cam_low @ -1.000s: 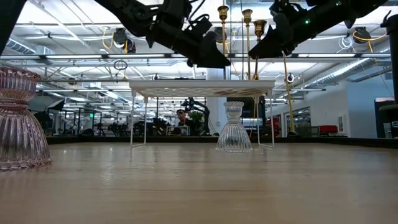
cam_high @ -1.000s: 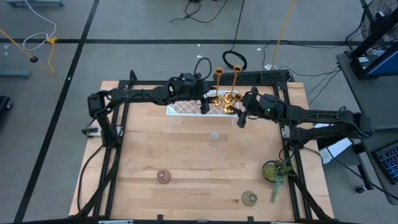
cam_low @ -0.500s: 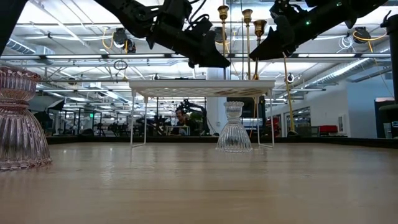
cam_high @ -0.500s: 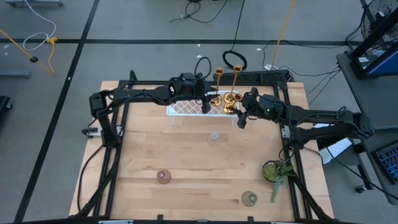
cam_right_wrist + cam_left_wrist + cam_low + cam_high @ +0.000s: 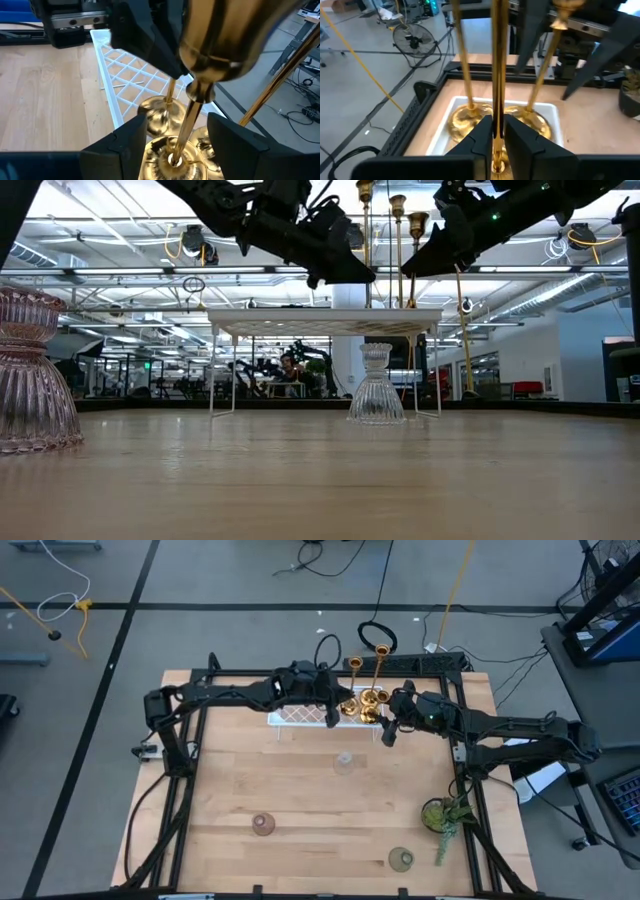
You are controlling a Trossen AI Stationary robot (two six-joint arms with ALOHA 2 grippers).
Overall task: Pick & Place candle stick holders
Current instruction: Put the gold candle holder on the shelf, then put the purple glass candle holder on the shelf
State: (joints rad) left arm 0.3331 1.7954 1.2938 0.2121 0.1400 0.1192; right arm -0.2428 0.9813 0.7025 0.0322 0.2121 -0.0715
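Three gold candlesticks (image 5: 362,700) stand by their round bases on the right end of the white lattice tray (image 5: 300,713). My left gripper (image 5: 335,712) (image 5: 498,125), coming from the table's left, is shut on one stem. My right gripper (image 5: 388,730) (image 5: 180,131) is open; its fingers stand on either side of the short candlestick's stem (image 5: 192,120), apart from it. On the table rest a clear glass cup (image 5: 345,762) (image 5: 376,385), a pink one (image 5: 262,825) (image 5: 30,370) and a green one (image 5: 402,859). My left gripper pinches the slim stem (image 5: 497,107) of the candlestick nearest the table's left between its two fingers, partway up, well above the round base. The fingers (image 5: 481,136) reach in from the table's left, slanting down, and lie across the stem. The candlestick stands upright; whether its base rests on the tray cannot be told.
The tray stands raised on thin wire legs (image 5: 325,320) near the table's far edge. A green leafy plant (image 5: 445,815) sits near the right edge. Bare wood lies between the tray and the near edge, broken only by the glass cups.
My left gripper has shut on the candlestick's stem. In the low view that candlestick's top now stands slightly higher and nearer the other two. My right gripper has kept still.
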